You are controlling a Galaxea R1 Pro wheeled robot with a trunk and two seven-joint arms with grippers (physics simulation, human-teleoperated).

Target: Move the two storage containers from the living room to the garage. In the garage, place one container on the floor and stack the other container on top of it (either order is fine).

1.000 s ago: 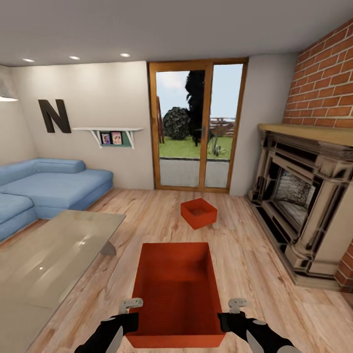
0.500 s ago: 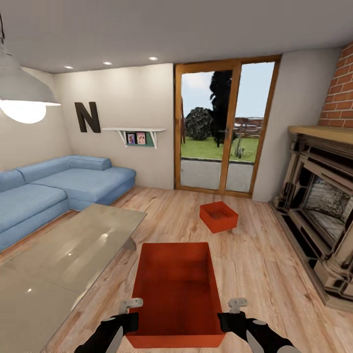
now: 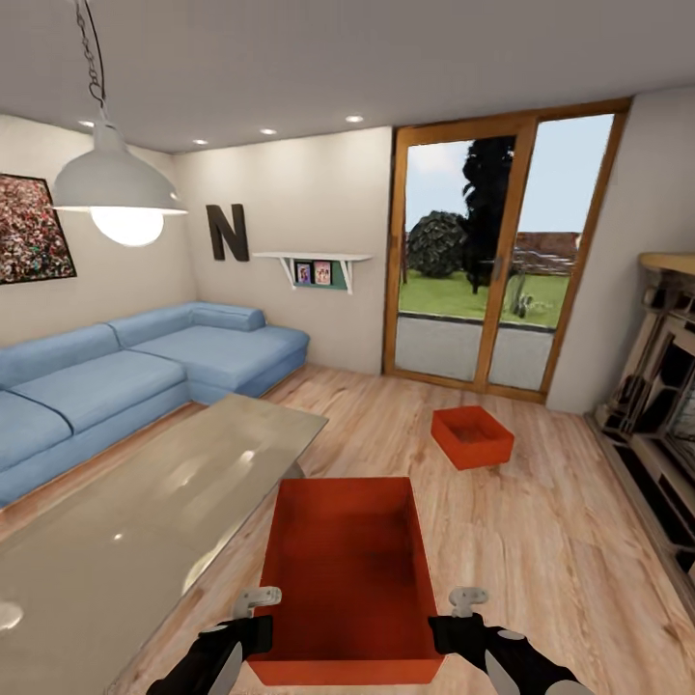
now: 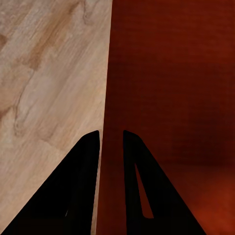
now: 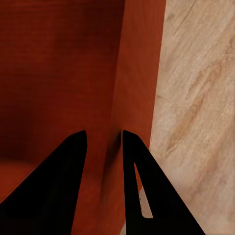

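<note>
An orange-red storage container [image 3: 346,569] hangs in front of me, held by both arms above the wood-plank floor of the living room. My left gripper [image 3: 253,618] is shut on its left wall, one finger [image 4: 78,186] outside and one inside. On the right wall [image 5: 134,98] my right gripper [image 3: 456,618] is shut the same way. The second storage container [image 3: 472,436] sits on the planks ahead to the right, near the glass door. The garage is out of view.
A glass coffee table [image 3: 145,521] stands close on my left, with a blue corner sofa [image 3: 125,372] behind it. A white pendant lamp [image 3: 118,188] hangs above. The fireplace [image 3: 661,386] lines the right wall. Bare planks lie between table and fireplace.
The whole view has swung left: sofa, door and far container slid rightward, lamp and a wall picture came in. The held container and both grippers keep their place in the picture.
</note>
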